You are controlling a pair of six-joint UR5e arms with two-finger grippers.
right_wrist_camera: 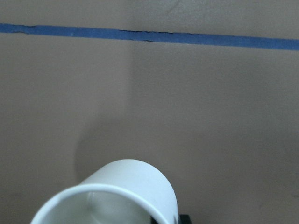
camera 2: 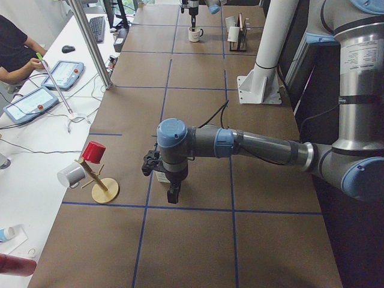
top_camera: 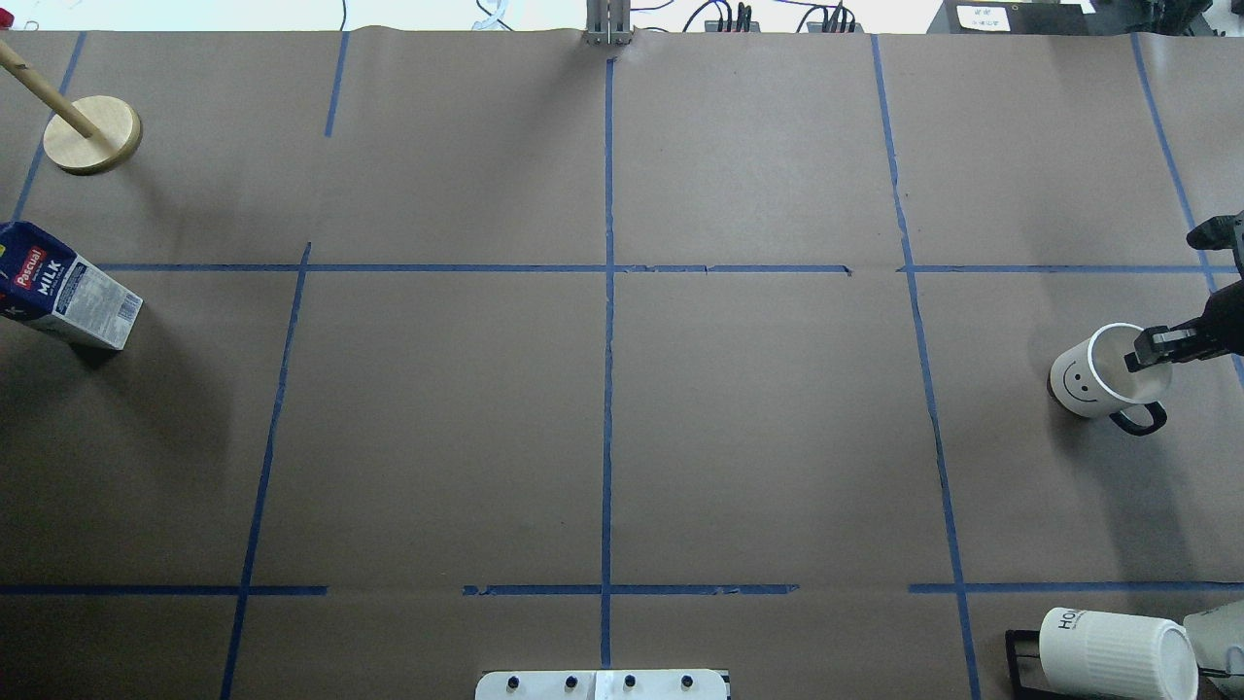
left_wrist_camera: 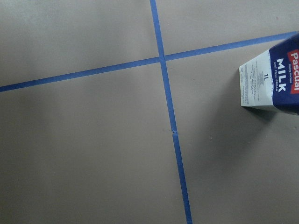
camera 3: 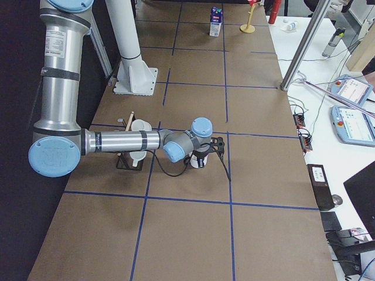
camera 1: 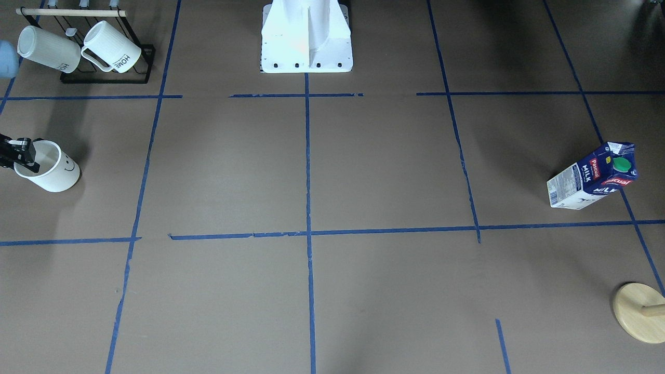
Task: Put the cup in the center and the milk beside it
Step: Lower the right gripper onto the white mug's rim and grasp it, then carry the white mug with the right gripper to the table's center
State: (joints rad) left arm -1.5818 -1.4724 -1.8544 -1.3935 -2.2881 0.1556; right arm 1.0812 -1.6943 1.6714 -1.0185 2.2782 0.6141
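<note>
The cup (top_camera: 1093, 377), a white mug with a smiley face and a dark handle, stands at the table's right edge; it also shows in the front view (camera 1: 54, 171). My right gripper (top_camera: 1153, 348) comes down on its rim, one finger inside and one outside, closing on the wall. The milk (top_camera: 60, 290) stands upright at the far left, also in the front view (camera 1: 595, 179) and the left wrist view (left_wrist_camera: 271, 77). My left gripper (camera 2: 171, 193) hangs close to the milk; I cannot tell whether it is open. The center (top_camera: 608, 268) tape crossing is bare.
A black rack with ribbed "HOME" mugs (camera 1: 85, 49) stands near the robot on its right side. A wooden peg stand (top_camera: 92, 134) is at the far left corner. The robot's white base (camera 1: 306, 41) is at the table's near edge.
</note>
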